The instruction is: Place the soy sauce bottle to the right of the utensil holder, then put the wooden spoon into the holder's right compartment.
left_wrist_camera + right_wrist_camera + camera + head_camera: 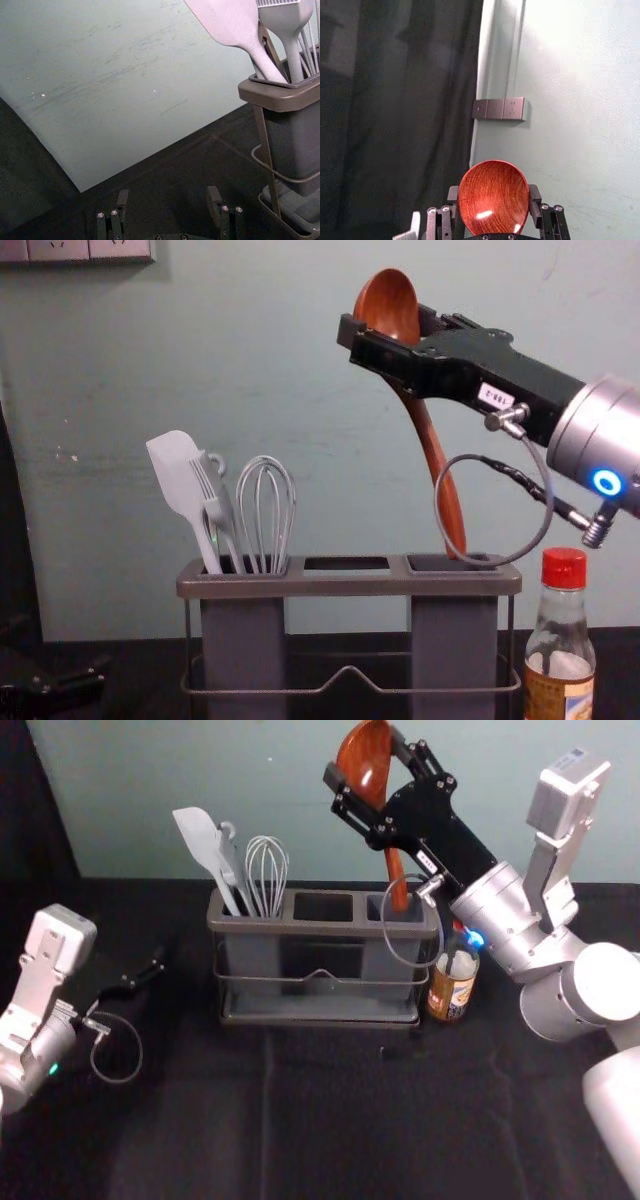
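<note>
Spoon (388, 302) held above holder (325, 928).
Your right gripper (366, 758) clasped its bowl, handle tip at holder's right compartment; bottle (453, 992) stood just right of holder; your left gripper (155, 964), fingers apart, left of it.

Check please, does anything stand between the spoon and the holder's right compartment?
Nothing visible is in the way: the right gripper holds the spoon with its handle end at the right compartment's opening. The bottle stands beside the holder.

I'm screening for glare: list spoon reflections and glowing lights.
Right wrist view: white glints in the spoon's bowl; head view: a highlight there, green light on the left arm, blue light on the right arm; chest view: blue ring on that arm.
</note>
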